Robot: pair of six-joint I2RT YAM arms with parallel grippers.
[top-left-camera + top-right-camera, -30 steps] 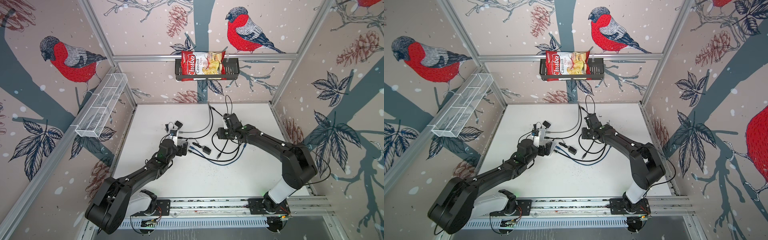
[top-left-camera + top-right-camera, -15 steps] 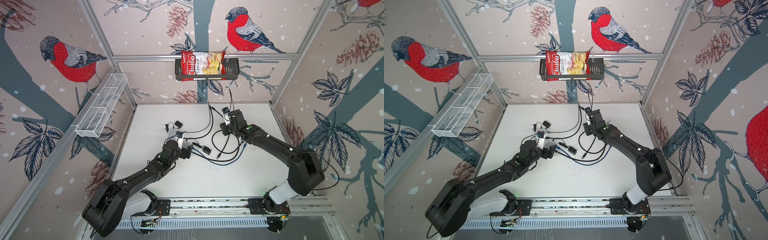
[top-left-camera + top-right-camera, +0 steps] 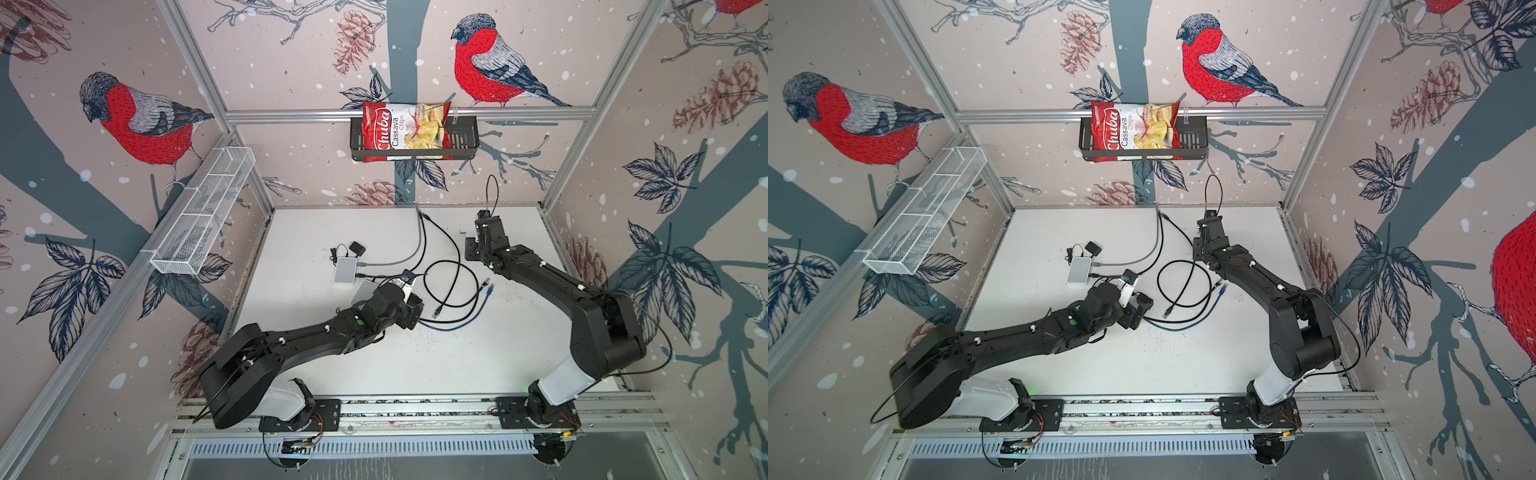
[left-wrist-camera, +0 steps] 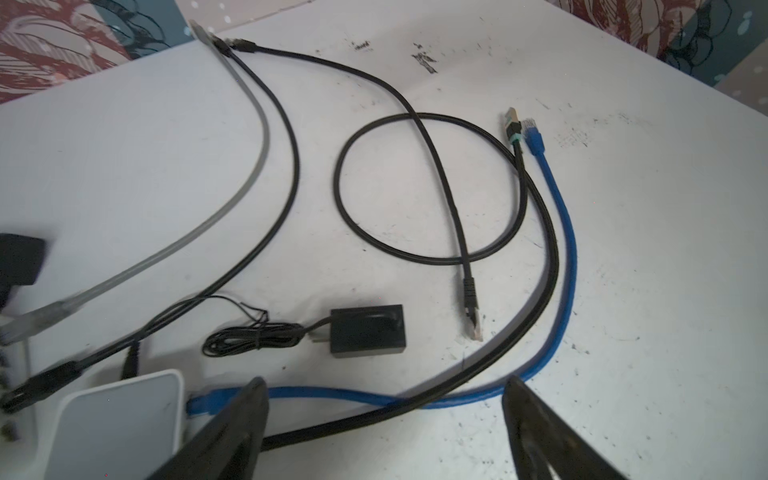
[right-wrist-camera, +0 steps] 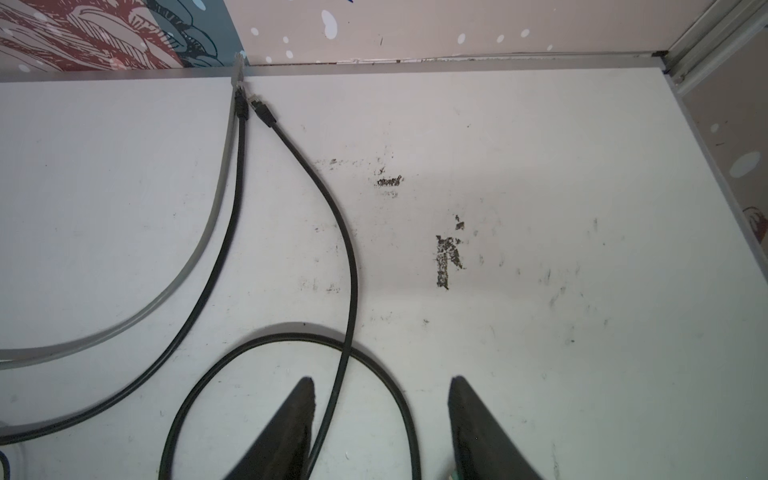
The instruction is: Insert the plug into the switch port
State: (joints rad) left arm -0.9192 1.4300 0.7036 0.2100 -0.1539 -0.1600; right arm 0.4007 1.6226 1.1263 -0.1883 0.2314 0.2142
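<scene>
Two white switch boxes lie left of centre. The far switch (image 3: pixel 346 269) (image 3: pixel 1080 269) carries a grey and a black cable. The near switch (image 4: pixel 116 419) (image 3: pixel 362 291) has a blue cable plugged into it. Loose plugs lie on the table: a black plug with a clear tip (image 4: pixel 471 316) (image 3: pixel 436 309), a gold-tipped black plug (image 4: pixel 512 124) and a blue plug (image 4: pixel 534 133) (image 3: pixel 490 289). My left gripper (image 4: pixel 385 386) (image 3: pixel 410 312) hangs open over the crossing blue and black cables, holding nothing. My right gripper (image 5: pixel 381 384) (image 3: pixel 485 222) is open above a black cable loop.
A black power adapter (image 4: pixel 368 330) with a coiled thin wire lies just ahead of the left gripper. Another black adapter (image 3: pixel 356 248) sits behind the far switch. Cable ends reach the back wall (image 5: pixel 239 104). A chips bag (image 3: pixel 405 131) rests in a wall basket.
The left arm has swung right and nearer, away from the switches, and its jaws have narrowed slightly. The right arm has moved toward the back right.
</scene>
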